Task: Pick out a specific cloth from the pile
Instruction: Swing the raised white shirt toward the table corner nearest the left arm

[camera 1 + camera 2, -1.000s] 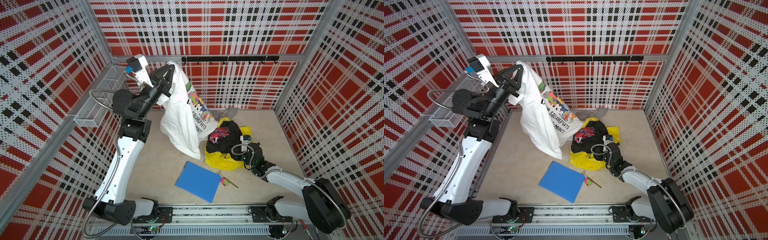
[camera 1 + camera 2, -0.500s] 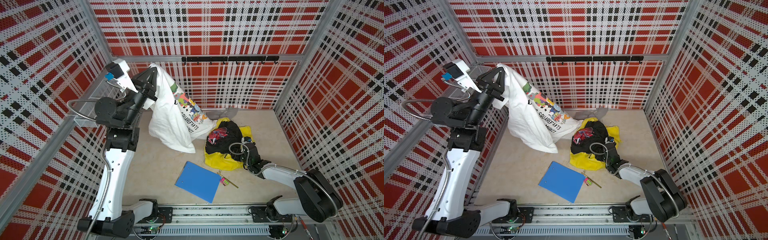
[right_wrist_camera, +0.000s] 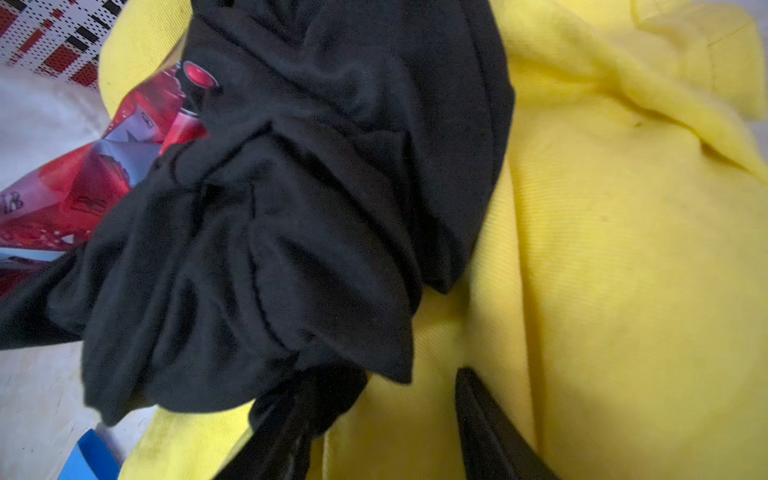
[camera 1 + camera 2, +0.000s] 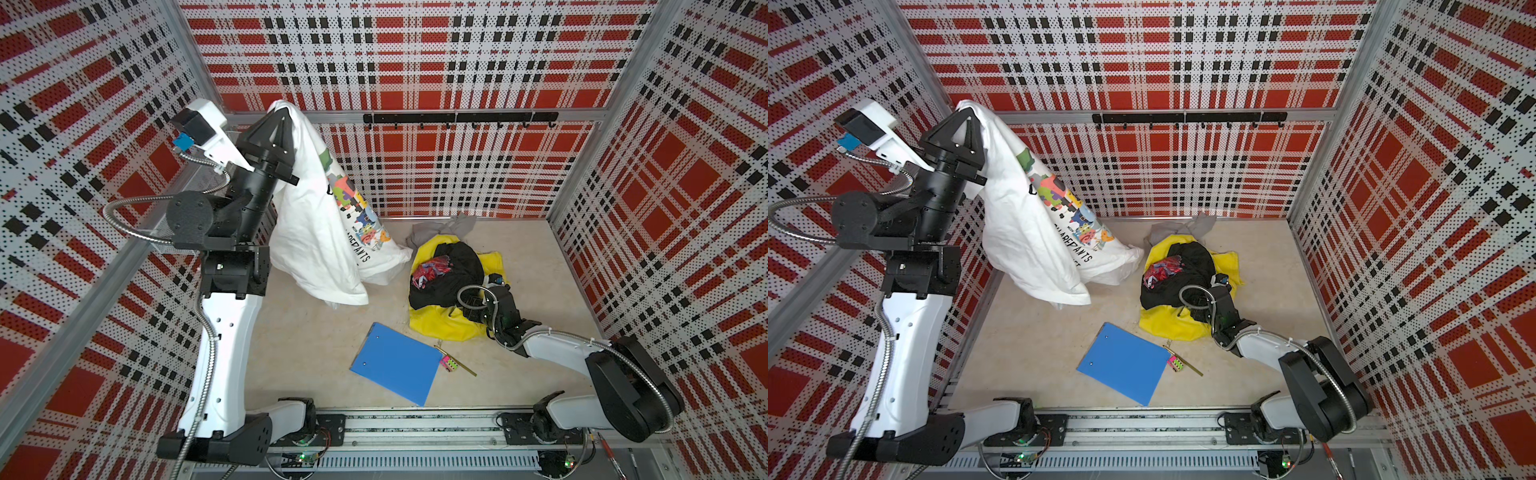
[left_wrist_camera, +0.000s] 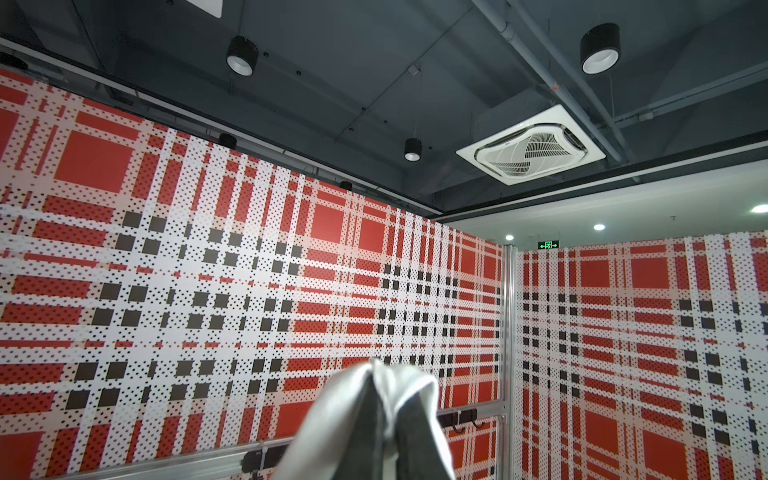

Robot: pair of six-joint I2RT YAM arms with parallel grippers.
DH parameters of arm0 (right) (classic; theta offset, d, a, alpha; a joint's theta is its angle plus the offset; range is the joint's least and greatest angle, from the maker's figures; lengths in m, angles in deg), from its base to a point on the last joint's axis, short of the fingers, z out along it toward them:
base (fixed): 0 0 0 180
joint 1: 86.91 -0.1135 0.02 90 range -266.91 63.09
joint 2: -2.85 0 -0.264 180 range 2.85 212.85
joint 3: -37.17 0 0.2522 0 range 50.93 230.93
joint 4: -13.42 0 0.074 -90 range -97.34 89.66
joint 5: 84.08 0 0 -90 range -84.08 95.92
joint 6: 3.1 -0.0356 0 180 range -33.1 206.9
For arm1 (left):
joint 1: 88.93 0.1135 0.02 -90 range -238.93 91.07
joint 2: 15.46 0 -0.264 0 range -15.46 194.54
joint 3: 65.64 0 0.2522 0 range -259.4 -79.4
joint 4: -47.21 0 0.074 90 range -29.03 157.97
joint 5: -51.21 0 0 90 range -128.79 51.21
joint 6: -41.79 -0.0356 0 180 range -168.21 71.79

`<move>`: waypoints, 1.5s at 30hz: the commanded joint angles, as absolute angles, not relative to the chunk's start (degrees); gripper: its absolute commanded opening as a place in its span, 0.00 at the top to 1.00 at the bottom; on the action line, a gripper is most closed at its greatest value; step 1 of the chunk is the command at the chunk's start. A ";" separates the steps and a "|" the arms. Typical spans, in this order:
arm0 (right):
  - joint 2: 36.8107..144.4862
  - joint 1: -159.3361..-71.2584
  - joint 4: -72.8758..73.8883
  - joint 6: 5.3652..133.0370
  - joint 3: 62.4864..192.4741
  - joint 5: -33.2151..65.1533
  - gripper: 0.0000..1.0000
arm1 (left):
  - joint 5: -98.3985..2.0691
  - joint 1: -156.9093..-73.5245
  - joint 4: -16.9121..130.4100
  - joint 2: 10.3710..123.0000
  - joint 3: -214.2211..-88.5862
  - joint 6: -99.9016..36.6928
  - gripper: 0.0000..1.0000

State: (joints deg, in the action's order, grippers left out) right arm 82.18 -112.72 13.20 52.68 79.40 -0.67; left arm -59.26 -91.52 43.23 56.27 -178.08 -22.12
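The left fingers [image 5: 415, 444] are pinching shut on a bunched edge of the cloth [image 4: 316, 232], raised high near the back left corner. The cloth is hanging from them in a long drape, its lower end trailing on the tabletop [image 4: 316, 340] just beside the pile [image 4: 449, 270], perhaps touching the yellow garment [image 4: 440, 328]. The right fingers [image 3: 486, 428] are standing parted low on the pile, gripping nothing I can make out, close to the black garment [image 3: 291, 208]. Doing this well probably means carrying the cloth away from the pile with the pinch tight until the trailing end is lifting clear, the right fingers avoiding the black folds so nothing is dragging along
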 commanded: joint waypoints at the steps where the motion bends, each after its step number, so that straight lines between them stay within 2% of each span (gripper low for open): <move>1: 82.17 -112.75 17.46 53.43 78.40 1.77 0.40 | -56.42 -91.01 33.94 56.70 -180.20 -19.36 1.00; 10: 76.89 -112.75 17.42 55.26 76.87 2.77 0.35 | -53.73 -90.95 31.05 58.13 -179.24 -18.88 1.00; 18: 68.82 -112.75 15.40 57.27 76.60 4.03 0.16 | -47.55 -90.00 37.31 55.37 -174.12 -26.00 1.00; 28: 60.89 -112.80 10.70 59.12 78.21 4.07 0.03 | -47.77 -84.94 41.46 52.15 -167.13 -26.35 1.00; 38: 56.64 -112.84 8.85 59.52 78.89 4.66 0.02 | -51.76 -84.88 41.90 53.05 -163.95 -24.93 1.00; 45: 52.81 -112.93 11.82 63.48 77.63 10.77 0.02 | -51.02 -87.65 41.81 54.08 -160.43 -25.95 1.00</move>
